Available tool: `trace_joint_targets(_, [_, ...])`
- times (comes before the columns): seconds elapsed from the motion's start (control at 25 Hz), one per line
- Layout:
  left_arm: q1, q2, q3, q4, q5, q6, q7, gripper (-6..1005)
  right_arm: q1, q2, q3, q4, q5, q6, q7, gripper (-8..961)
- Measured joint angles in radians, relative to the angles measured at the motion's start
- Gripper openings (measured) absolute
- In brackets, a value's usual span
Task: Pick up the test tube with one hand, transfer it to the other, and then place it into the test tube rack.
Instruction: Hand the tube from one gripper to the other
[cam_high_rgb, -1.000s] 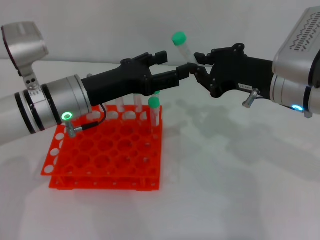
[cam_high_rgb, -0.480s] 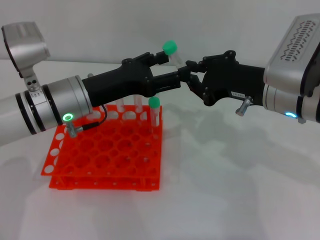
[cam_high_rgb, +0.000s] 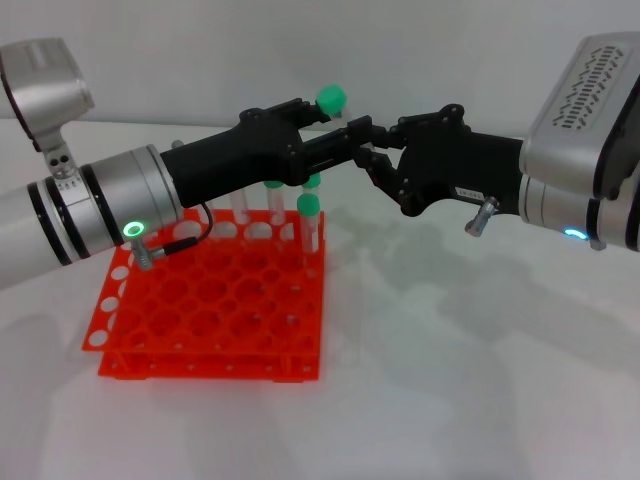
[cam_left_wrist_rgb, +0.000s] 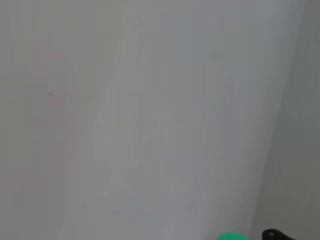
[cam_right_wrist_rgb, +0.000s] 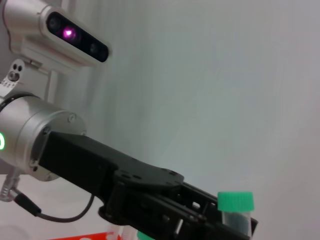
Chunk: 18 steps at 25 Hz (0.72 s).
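Test tube (cam_high_rgb: 335, 105) now between both grippers

Nothing readable here tbh: the little white label (cam_high_rgb: 469, 190) on the right gripper (cam_high_rgb: 372, 152) has print, way too tiny.

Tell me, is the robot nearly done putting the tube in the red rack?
About halfway. Done: the test tube is up in the air, above the rack's far edge. Happening now: the right tool and the left tool meet at the tube for the swap; the right one still grips it. Left: the right one backs off, and the left one lowers the tube into a free hole of the test tube rack.
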Motion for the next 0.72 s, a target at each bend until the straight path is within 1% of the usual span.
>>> trace_joint_targets(0.44, [0.003,-0.005,-0.002,0.0,0.0,0.002,0.007,574,-0.002,0.0,-0.001,0.0,0.0,-0.014,0.0,221])
trace_joint_targets(0.64, [0.002,-0.005,-0.002,0.0,-0.001,-0.003,0.009,468,0.002,0.0,-0.004,0.0,0.0,-0.015,0.0,222])
trace_joint_targets(0.68, [0.003,-0.007,-0.021,0.0,0.002,-0.004,0.016,447,0.002,0.0,-0.004,0.0,0.0,-0.015,0.0,223])
trace_joint_targets(0.72, [0.003,-0.007,-0.021,0.0,0.002,-0.004,0.016,446,0.004,0.0,-0.004,0.001,0.0,-0.015,0.0,223])
